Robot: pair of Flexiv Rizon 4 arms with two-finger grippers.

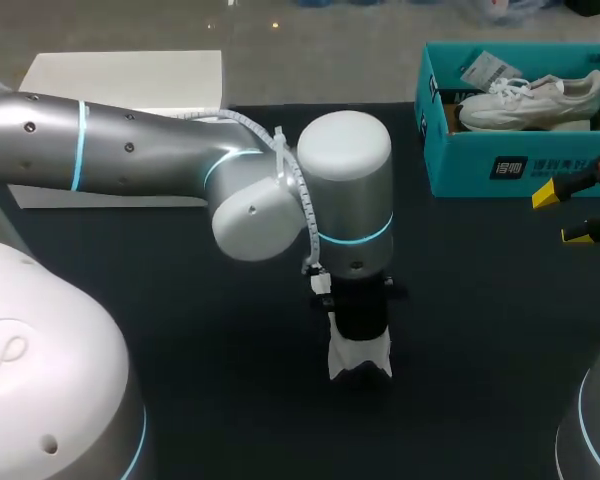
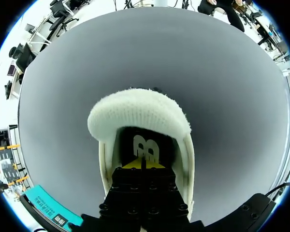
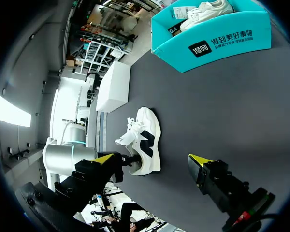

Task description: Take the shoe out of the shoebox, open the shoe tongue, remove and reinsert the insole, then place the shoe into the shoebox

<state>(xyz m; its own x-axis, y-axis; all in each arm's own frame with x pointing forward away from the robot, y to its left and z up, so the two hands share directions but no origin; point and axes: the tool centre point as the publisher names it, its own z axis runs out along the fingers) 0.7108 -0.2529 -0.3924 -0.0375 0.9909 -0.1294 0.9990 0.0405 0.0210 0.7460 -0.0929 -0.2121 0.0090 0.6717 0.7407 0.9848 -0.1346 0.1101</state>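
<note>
A white flat box [image 1: 120,75] lies at the far left of the black tabletop [image 1: 230,350]. The silver left arm [image 1: 130,145] comes in from the left, passes in front of that box and reaches to the middle of the tabletop, where its wrist points straight down.

Under the wrist stands 1 white shoe [image 1: 360,358] with black side panels. It rests on its sole, well apart from the shoebox. In the left wrist view the left hand [image 2: 142,164] is down inside the shoe's opening, behind the padded heel collar. Its 2 yellow tips are drawn together over the black insole [image 2: 146,145], which carries a white mark. The tips seem to touch the insole, though it is unclear whether they pinch any of it.

At the far right sits the teal shoebox [image 1: 480,165], open at the top. A 2nd white shoe [image 1: 530,100] lies inside it, next to a paper tag.

Just in front of the shoebox, at the right edge, the right hand [image 1: 562,215] hangs above the tabletop. Its 2 fingers are spread wide and hold nothing. In the right wrist view they point toward the shoe on the tabletop.
</note>
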